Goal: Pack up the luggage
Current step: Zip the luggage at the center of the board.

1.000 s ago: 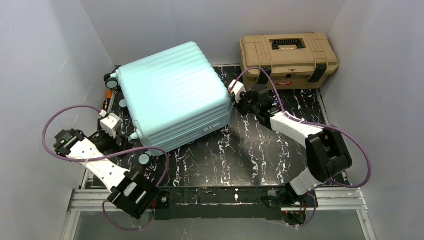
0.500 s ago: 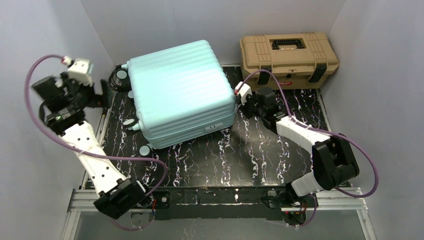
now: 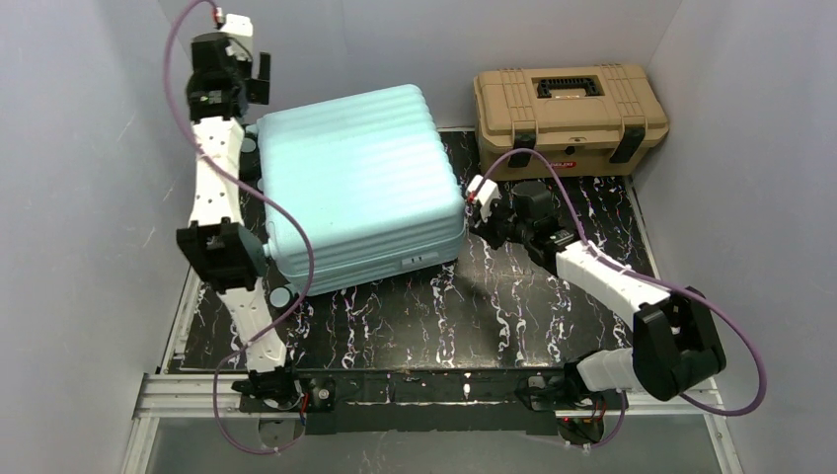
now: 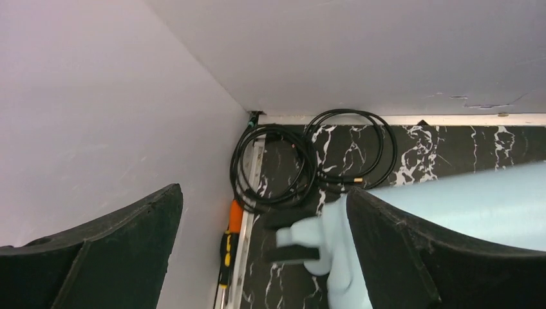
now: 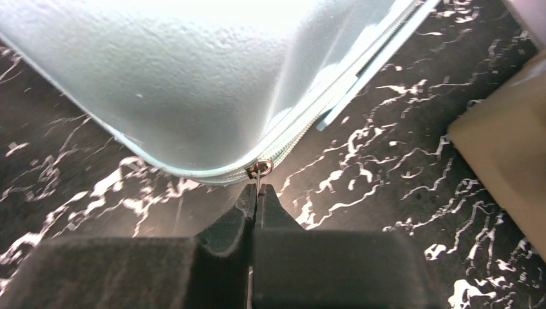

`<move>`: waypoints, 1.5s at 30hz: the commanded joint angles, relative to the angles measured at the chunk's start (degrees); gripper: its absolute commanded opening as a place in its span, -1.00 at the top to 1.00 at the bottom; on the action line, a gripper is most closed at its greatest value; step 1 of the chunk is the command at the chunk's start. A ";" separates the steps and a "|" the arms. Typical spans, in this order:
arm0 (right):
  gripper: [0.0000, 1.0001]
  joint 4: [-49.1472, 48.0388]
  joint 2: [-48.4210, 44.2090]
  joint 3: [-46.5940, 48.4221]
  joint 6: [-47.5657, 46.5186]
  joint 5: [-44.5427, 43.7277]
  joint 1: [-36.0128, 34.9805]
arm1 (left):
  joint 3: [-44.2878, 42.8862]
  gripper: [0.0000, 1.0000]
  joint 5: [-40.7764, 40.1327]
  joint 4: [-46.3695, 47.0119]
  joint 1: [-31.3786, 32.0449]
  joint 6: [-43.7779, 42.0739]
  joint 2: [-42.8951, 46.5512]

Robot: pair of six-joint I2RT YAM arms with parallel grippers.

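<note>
The luggage [image 3: 355, 188] is a pale mint ribbed suitcase lying closed on the dark marbled table [image 3: 494, 306]. At its right corner, my right gripper [image 3: 476, 204] is shut. In the right wrist view, the tips of that gripper [image 5: 257, 190] pinch the small metal zipper pull [image 5: 259, 170] at the rounded corner of the luggage [image 5: 180, 77]. My left gripper [image 3: 255, 84] hangs high over the back left corner of the suitcase. In the left wrist view, this gripper [image 4: 264, 215] is open and holds nothing, with a wheel housing [image 4: 315, 241] of the luggage below it.
A tan toolbox [image 3: 568, 114] with black latches stands at the back right, also visible as the toolbox [image 5: 508, 154] near my right gripper. A coiled black cable [image 4: 309, 161] and an orange-handled tool [image 4: 230, 228] lie in the back left corner by the wall.
My left arm swung up from the suitcase's front left to above its back left corner, and its gripper opened. The suitcase turned slightly. My right gripper stayed shut and shifted a little nearer.
</note>
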State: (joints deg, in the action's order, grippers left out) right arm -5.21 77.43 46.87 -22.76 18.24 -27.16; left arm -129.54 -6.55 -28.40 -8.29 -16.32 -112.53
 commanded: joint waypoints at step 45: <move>0.97 12.22 -7.97 4.26 -11.67 0.78 -2.37 | 2.45 -0.35 -11.60 22.25 20.48 -28.51 -21.75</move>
State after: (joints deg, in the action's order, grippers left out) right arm 13.82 70.87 47.83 -35.53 27.62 -31.16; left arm -133.62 -27.86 4.12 11.35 -49.60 -138.58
